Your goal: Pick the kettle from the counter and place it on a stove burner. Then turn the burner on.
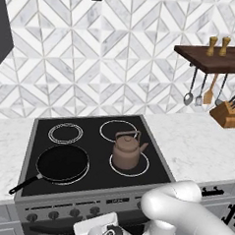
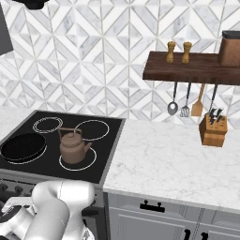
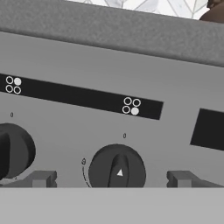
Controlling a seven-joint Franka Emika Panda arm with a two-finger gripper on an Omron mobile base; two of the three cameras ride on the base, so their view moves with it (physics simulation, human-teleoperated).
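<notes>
The gripper (image 3: 111, 179) is hanging low in front of the stove's grey control panel (image 3: 109, 65), its jaws standing spread as wide as they go and holding nothing. Its two finger tips (image 3: 41, 178) are sitting on either side of a round black knob (image 3: 117, 167), apart from it rather than touching; the knob's small white pointer is aiming upward. Another black knob (image 3: 15, 149) is showing just to one side, and a black strip with clusters of small white circles (image 3: 78, 97) is running across the panel above both.

Up on the cooktop, the kettle (image 1: 127, 149) is standing upright on the stove burner (image 1: 129, 165), the near one on the side toward the counter, with its white ring showing around the base. The black frying pan (image 1: 62, 163) is resting on the neighbouring near ring, its handle pointing toward the front edge.

The counter (image 2: 173, 154) is stretching away beside the stove, with a wooden knife block (image 2: 213, 129) standing near the wall. Above it, a dark wooden shelf (image 2: 187, 70) is carrying two small shakers (image 2: 178, 51), and utensils (image 2: 187, 103) are hanging beneath.
</notes>
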